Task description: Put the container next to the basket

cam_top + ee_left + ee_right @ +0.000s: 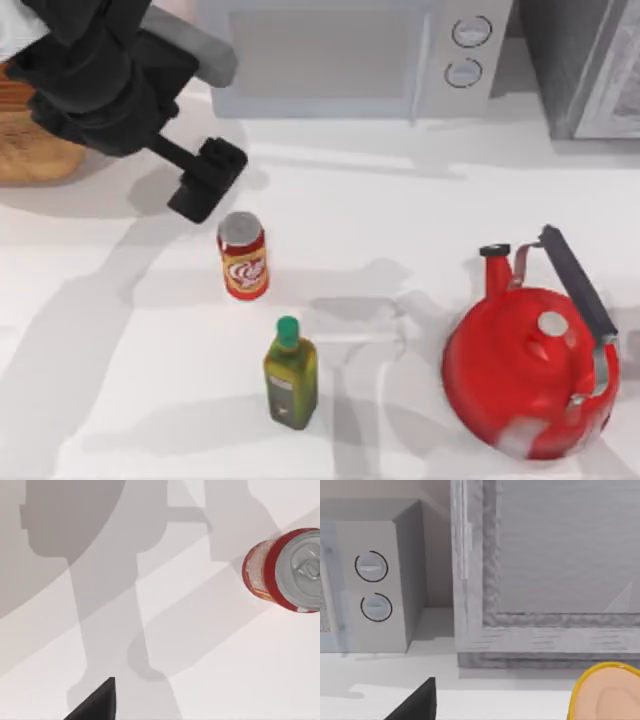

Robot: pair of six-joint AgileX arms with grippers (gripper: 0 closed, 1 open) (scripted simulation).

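Note:
The container [243, 257] is a small red can with a silver top, standing upright left of the table's middle; the left wrist view looks down on the can [285, 572]. The basket [28, 150], woven and tan, sits at the far left edge, partly hidden under my left arm. My left gripper [206, 180] hovers open just up and left of the can, apart from it and holding nothing. One dark fingertip [100, 702] shows in the left wrist view. My right arm is parked, its wrist camera facing the back wall.
A green-capped olive oil bottle [291, 375] stands just in front of the can. A big red kettle [530, 370] sits at the front right. A microwave [340, 55] lines the back edge. A yellow-rimmed round object [607, 692] shows in the right wrist view.

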